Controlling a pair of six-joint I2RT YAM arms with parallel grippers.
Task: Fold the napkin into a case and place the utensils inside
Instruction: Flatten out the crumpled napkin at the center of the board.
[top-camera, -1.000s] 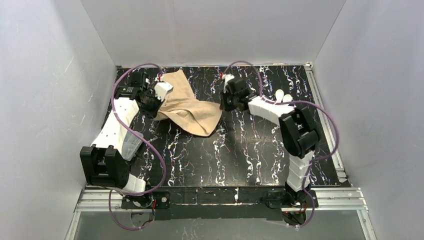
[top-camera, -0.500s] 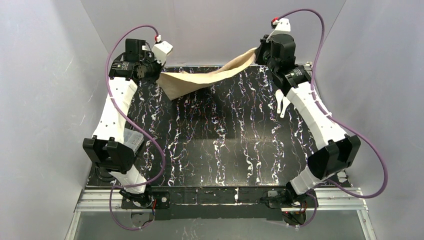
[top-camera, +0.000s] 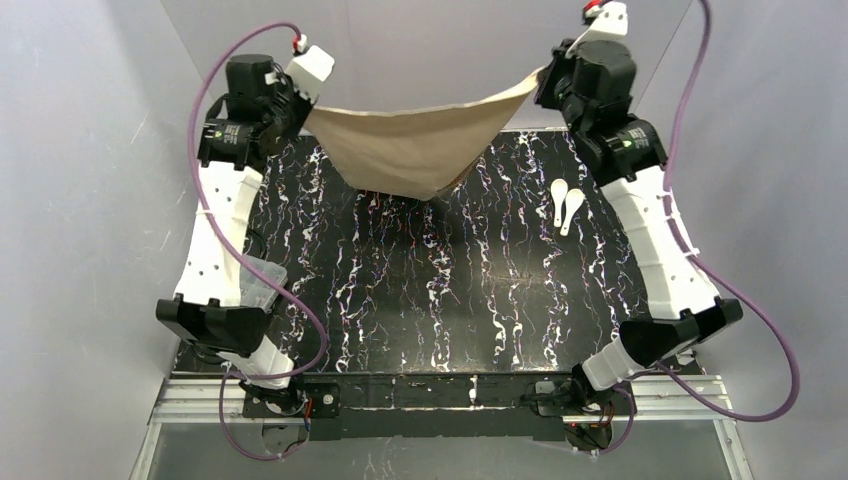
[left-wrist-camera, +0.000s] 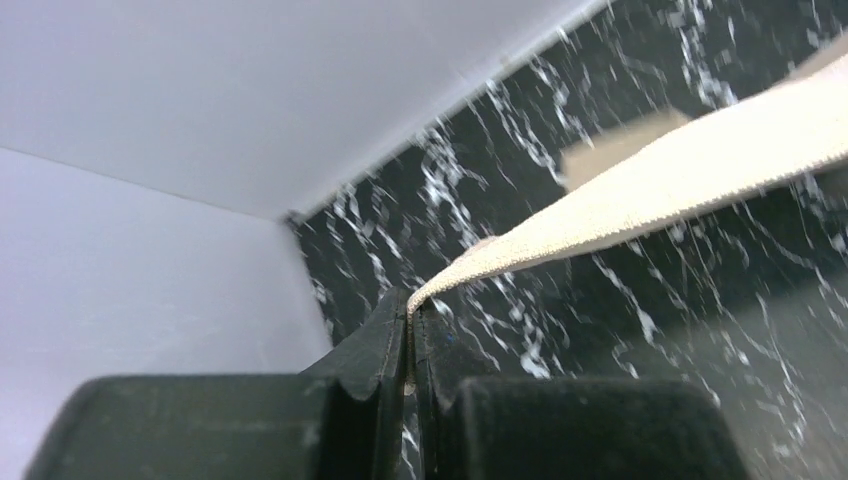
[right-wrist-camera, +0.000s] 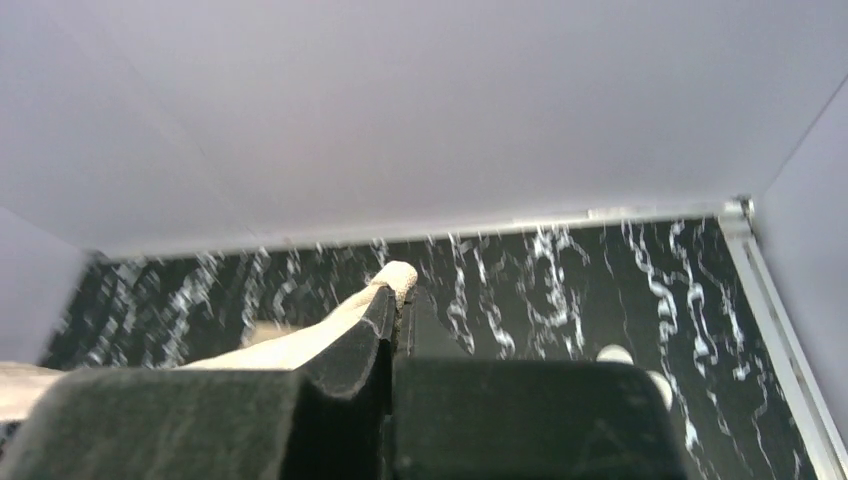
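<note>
now, with left gripper (top-camera: 308, 112) and right gripper (top-camera: 545, 85) each pinched shut on a corner of the beige-tan cloth napkin (top-camera: 410, 150) sagging between them, lower both evenly and taut so it lands flat, clear of the small white plastic spoons (top-camera: 566, 205) beneath the right one.

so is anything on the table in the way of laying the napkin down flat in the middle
Nothing visible. The napkin hangs between the left gripper and right gripper, each shut on a corner, over the far part of the table. The utensils lie off to its right, a clear box at the left edge.
</note>
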